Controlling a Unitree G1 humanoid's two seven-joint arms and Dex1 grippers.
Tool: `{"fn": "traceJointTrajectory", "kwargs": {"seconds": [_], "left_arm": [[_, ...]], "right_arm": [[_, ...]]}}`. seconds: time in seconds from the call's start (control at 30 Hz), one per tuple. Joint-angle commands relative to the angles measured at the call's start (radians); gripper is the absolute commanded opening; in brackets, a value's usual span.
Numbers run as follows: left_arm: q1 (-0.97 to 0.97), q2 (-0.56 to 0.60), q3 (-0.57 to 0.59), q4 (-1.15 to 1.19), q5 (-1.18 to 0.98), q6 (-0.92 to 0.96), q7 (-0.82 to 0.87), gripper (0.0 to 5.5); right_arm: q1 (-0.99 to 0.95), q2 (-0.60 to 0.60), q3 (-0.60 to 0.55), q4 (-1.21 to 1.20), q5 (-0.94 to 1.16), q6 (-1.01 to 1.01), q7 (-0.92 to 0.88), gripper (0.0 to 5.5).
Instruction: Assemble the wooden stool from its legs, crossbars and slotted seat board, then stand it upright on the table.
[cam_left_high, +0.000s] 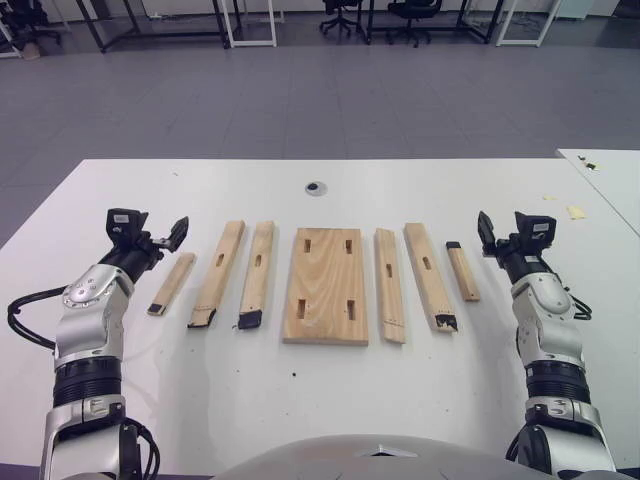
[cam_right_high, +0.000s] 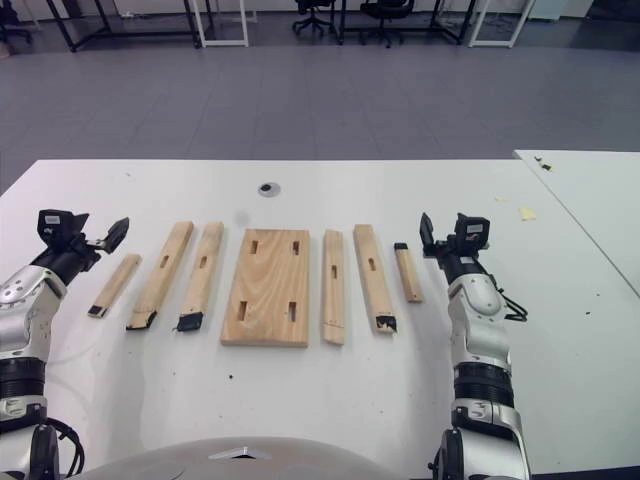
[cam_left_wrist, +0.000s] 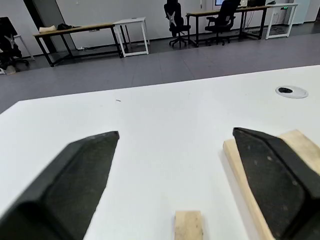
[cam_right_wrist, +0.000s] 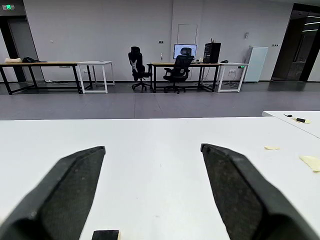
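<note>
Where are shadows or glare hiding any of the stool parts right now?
Left eye view: even light, no glare on the table; the seat board and its slots read plainly, shadows only thin at the edges. Left wrist view: no glare; the left hand itself covers part of a leg.

A short wooden piece (cam_left_wrist: 188, 225) is cut off by the left wrist frame's edge; a longer leg (cam_left_wrist: 300, 142) is partly hidden behind a finger (cam_left_wrist: 275, 180) of the left pincer (cam_left_wrist: 176, 132). Yellowish scraps (cam_left_high: 575, 212) (on the neighbouring surface (cam_left_high: 612, 178), far right) cannot be identified.

seat board (cam_left_high: 326, 285): 1 | legs (cam_left_high: 217, 273): 4 | crossbars (cam_left_high: 172, 283): 2
</note>
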Motion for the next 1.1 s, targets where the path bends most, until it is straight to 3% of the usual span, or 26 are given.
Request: {"fn": "traceJointTrajectory", "kwargs": {"seconds": [0.03, 0.2, 0.6, 0.8, 0.87, 1.0, 1.1], "left_arm": [[0.073, 0.055, -0.023, 0.076, 0.021, 0.080, -0.063, 4.21], [0.147, 0.093, -0.057, 0.112, 0.053, 0.116, -0.112, 3.55], [0.246, 0.118, -0.062, 0.002, 0.023, 0.234, -0.188, 1.33], [0.146, 0.054, 0.005, -0.050, -0.055, 0.146, -0.152, 1.30], [-0.028, -0.032, 0.028, -0.182, -0.200, 0.143, -0.145, 1.30], [-0.252, -0.179, -0.242, -0.316, -0.142, 0.063, -0.207, 1.30], [-0.366, -0.246, -0.339, -0.281, -0.093, -0.003, -0.221, 1.30]], "right_arm": [[-0.024, 0.003, 0.008, 0.017, -0.010, -0.005, -0.005, 3.58], [-0.017, 0.005, 0.013, 0.020, -0.019, 0.000, -0.007, 3.58], [0.026, 0.025, 0.036, -0.015, -0.041, 0.015, -0.026, 3.58], [-0.021, 0.018, 0.044, -0.062, -0.001, 0.089, 0.006, 3.58], [-0.106, 0.045, 0.056, -0.174, 0.133, 0.243, 0.051, 3.58], [-0.329, 0.214, 0.032, -0.363, 0.562, 0.562, -0.031, 3.58], [-0.452, 0.322, 0.013, -0.430, 0.798, 0.664, -0.149, 3.58]]}}
